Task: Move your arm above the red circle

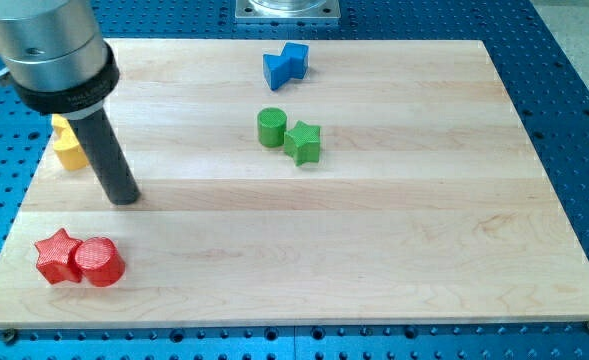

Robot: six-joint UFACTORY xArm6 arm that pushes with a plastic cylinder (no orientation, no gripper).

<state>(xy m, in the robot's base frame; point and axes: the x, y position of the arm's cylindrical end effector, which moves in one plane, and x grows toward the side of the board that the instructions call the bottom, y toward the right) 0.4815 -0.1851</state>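
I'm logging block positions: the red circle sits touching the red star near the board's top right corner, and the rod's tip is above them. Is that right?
Not quite: the camera view shows the red circle touching the red star near the board's bottom left corner, not top right. My tip is indeed above them in the view.

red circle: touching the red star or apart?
Touching. The red circle sits flush against the red star at the view's bottom left, no board showing between them. My tip is above, clear of both.

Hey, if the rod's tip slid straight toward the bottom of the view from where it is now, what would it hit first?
Probably the red circle. My tip sits just above it in the view, slightly right of its centre, so it might only clip the right side. The red star lies further left.
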